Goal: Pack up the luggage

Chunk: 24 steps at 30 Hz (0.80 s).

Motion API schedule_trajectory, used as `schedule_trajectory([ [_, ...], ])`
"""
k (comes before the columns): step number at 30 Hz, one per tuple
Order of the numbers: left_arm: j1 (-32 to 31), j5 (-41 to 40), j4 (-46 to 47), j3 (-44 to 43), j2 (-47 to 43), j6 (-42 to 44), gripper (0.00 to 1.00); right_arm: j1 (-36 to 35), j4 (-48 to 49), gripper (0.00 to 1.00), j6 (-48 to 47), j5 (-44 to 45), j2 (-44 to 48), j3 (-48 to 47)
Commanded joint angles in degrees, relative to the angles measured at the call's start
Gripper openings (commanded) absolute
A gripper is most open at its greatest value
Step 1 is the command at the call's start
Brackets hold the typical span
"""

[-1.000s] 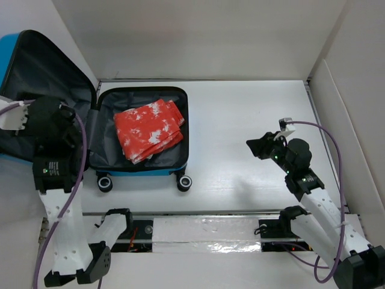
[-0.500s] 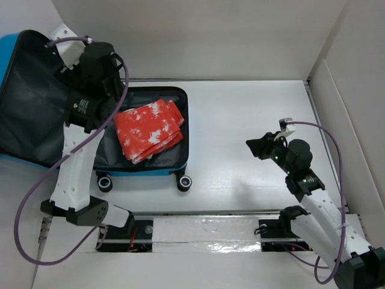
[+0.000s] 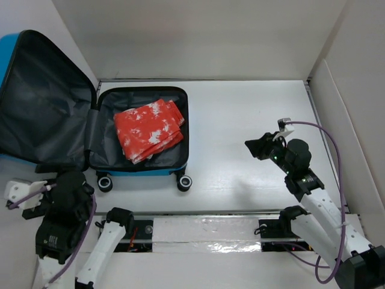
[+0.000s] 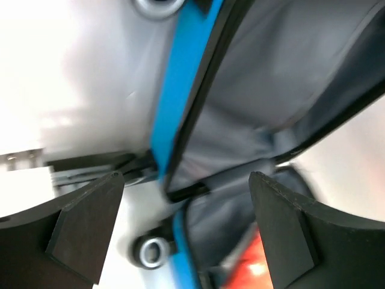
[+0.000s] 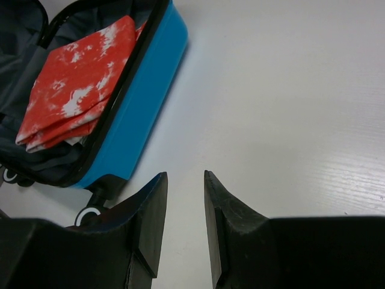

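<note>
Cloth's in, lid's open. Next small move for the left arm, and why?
Probably raise the left gripper to the lid's outer left edge, ready to swing it shut. The red cloth already lies folded in the luggage's base half, and no other loose item is in view. The left gripper is open, empty and nearest the lid.
</note>
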State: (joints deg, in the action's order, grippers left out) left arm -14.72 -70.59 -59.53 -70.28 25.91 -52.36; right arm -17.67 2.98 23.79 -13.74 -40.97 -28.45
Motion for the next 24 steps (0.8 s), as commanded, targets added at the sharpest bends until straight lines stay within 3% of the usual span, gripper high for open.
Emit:
schedule_trajectory([
  [1, 0.39, -5.16, 6.71, 8.05, 0.02, -4.37, 0.83, -0.52, 2.20, 0.37, -0.24, -0.24, 0.19, -2.23],
  [2, 0.39, -6.83, 11.66, 9.88, 1.84, 8.46, 0.82, -0.52, 2.38, 0.37, -0.24, -0.67, 0.10, -2.23],
  [3, 0.39, -8.67, 3.10, 9.12, 5.26, 6.06, 0.84, -0.52, 2.20, 0.37, -0.32, -0.68, 0.19, -2.31],
  [4, 0.39, -8.43, -5.60, 7.02, 14.16, -4.92, 0.84, -0.52, 1.85, 0.37, -0.50, -0.59, 0.36, -2.49],
  [7, 6.26, -5.20, -4.90, 7.08, 22.39, -13.72, 0.76, -0.52, 1.68, 0.37, -0.32, 0.11, 1.15, -2.23],
  [8, 8.81, -3.52, -0.46, 9.35, 23.30, -12.43, 0.75, -0.52, 1.59, 0.37, -0.41, 0.64, 1.50, -2.23],
  [9, 18.05, -0.46, 5.94, 11.11, 23.92, 0.29, 0.76, -0.52, 1.59, 0.37, -0.33, 1.08, 1.59, -2.05],
  [10, 24.33, 8.62, 14.53, 12.17, 23.92, 3.55, 0.76, -0.52, 1.85, 0.37, -0.24, 1.25, 1.60, -1.96],
  [11, 29.70, 12.19, 16.53, 13.40, 23.05, 4.62, 0.75, -0.52, 1.85, 0.37, -0.24, 1.60, 1.33, -1.96],
  [12, 31.14, 15.45, 19.51, 14.37, 21.48, 7.94, 0.74, -0.52, 1.76, 0.37, -0.32, 1.43, 0.98, -2.14],
  [15, 30.10, 8.37, 17.52, 16.83, 18.74, 6.22, 0.79, -0.52, 2.03, 0.37, -0.76, -0.15, -0.77, -2.75],
  [20, 29.57, 6.70, 25.33, 21.58, 19.70, 12.00, 0.83, -0.52, 1.59, 0.37, -1.29, -0.15, -1.57, -2.93],
  [24, 29.57, 4.94, 26.14, 13.53, 25.93, 13.08, 0.82, -1.04, 2.11, 0.37, -1.29, -0.41, -1.39, -2.58],
])
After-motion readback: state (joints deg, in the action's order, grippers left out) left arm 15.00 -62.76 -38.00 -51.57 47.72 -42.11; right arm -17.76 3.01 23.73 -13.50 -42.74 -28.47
